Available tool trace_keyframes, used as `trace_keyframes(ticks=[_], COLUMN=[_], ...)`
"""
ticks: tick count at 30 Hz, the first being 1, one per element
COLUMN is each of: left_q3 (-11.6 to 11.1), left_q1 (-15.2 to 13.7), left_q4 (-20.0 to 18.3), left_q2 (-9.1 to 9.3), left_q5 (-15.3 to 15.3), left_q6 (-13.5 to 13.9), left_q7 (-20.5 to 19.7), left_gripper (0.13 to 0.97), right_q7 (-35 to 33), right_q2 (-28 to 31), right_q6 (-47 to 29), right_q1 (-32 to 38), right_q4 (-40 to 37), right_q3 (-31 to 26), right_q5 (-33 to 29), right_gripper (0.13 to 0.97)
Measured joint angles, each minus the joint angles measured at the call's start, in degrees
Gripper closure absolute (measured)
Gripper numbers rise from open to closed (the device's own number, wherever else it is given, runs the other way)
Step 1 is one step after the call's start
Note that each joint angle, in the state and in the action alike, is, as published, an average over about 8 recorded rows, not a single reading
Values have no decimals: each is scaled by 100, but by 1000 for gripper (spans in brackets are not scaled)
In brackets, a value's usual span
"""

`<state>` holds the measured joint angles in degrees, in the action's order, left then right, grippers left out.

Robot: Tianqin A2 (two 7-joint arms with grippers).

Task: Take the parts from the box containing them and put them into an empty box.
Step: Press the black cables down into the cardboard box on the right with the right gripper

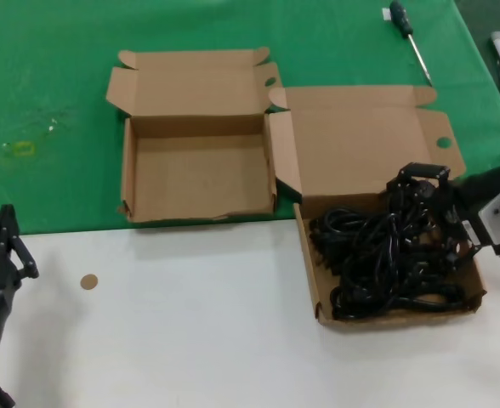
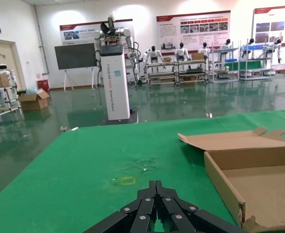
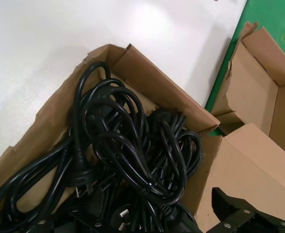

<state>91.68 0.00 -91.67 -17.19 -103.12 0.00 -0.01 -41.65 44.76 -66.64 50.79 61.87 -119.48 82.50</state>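
Low at the right of the head view, the right gripper (image 1: pixel 426 197) was sunk among the cords (image 1: pixel 386 259) in the wide box (image 1: pixel 371 144); its fingers were wide apart. The narrow box (image 1: pixel 197 174) lay at centre-left. At lower left, the left gripper (image 1: pixel 3 242) was parked, fingers closed together.

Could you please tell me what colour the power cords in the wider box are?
The power cords are black, clearest in the right wrist view.
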Motion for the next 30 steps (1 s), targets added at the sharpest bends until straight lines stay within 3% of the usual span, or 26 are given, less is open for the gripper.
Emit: trace_keyframes(ticks=[2, 11, 19, 28, 30], left_q3=[0, 0, 0, 0, 0], left_q1=[0, 0, 0, 0, 0], left_q4=[0, 0, 0, 0, 0], left_q2=[0, 0, 0, 0, 0], left_q5=[0, 0, 0, 0, 0], left_q6=[0, 0, 0, 0, 0], left_q7=[0, 0, 0, 0, 0], left_gripper=[945, 945, 945, 945, 945], right_q7=[-40, -97, -109, -22, 30], right_q2=[-44, -181, -241, -182, -158], right_q6=[18, 101, 115, -3, -28], right_q1=[25, 96, 200, 219, 197], right_q4=[-67, -208, -336, -344, -296], right_q3=[-3, -3, -25, -33, -22], right_q5=[-20, -90, -170, -185, -171], right_gripper=[230, 387, 608, 785, 785])
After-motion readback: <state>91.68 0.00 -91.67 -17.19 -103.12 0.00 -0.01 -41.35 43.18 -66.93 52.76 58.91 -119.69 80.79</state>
